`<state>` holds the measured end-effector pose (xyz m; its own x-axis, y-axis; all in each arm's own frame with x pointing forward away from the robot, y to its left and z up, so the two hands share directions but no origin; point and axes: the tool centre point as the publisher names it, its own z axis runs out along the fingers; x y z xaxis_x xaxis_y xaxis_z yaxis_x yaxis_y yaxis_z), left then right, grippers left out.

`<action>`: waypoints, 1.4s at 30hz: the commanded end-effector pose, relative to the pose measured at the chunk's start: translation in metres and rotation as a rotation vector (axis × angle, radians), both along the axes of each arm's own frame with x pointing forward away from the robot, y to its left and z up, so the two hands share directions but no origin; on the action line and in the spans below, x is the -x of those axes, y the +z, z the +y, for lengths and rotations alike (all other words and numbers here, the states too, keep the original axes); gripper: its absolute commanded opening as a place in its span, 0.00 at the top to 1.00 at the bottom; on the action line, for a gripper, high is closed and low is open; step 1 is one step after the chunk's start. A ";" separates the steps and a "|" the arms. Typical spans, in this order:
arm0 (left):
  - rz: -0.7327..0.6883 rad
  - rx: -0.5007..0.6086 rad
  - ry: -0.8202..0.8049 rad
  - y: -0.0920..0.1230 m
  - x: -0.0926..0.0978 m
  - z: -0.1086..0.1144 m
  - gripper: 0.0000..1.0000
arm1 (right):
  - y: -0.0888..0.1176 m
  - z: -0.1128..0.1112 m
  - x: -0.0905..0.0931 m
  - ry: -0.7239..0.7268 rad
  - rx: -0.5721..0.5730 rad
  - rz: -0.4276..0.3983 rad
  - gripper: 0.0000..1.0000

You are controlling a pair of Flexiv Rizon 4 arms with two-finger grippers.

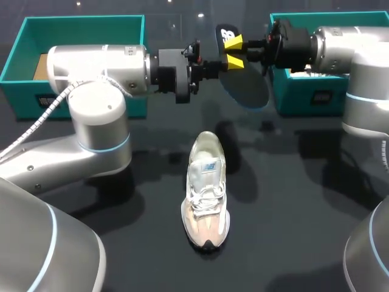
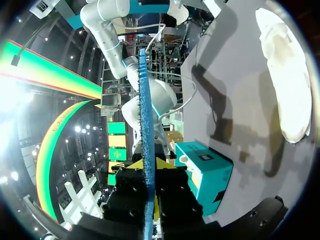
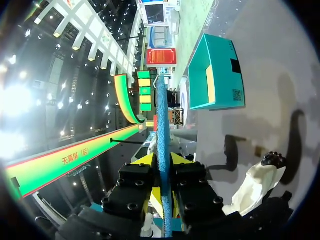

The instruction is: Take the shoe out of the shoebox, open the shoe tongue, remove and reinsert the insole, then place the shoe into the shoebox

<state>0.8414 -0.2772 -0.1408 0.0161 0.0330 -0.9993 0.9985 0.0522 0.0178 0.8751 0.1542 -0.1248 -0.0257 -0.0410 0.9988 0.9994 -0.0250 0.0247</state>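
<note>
- Left hand point(image 2: 150, 164) and right hand point(image 3: 162, 160) both clamp the insole point(image 1: 246, 85) from opposite sides, above the far edge of the worktop point(image 1: 292, 201); seen edge-on, it is a thin blue strip.
- Left teal box point(image 1: 85, 21), far-left corner, holds something tan, partly hidden by the arm; the contents of the right teal box point(image 1: 292, 100) are mostly hidden.
- Shoe point(image 1: 205, 191), pale mesh and laced, lies mid-worktop.
</note>
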 end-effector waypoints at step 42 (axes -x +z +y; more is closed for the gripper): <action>0.875 0.089 -0.071 0.015 0.057 0.103 1.00 | -0.001 -0.041 0.021 -0.023 0.021 -0.081 0.00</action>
<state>0.7786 -0.1741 -0.1254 -0.7352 -0.0327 -0.6771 0.6779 -0.0342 -0.7344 0.8544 0.1127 -0.1255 -0.1077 -0.0205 0.9940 0.9932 -0.0460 0.1067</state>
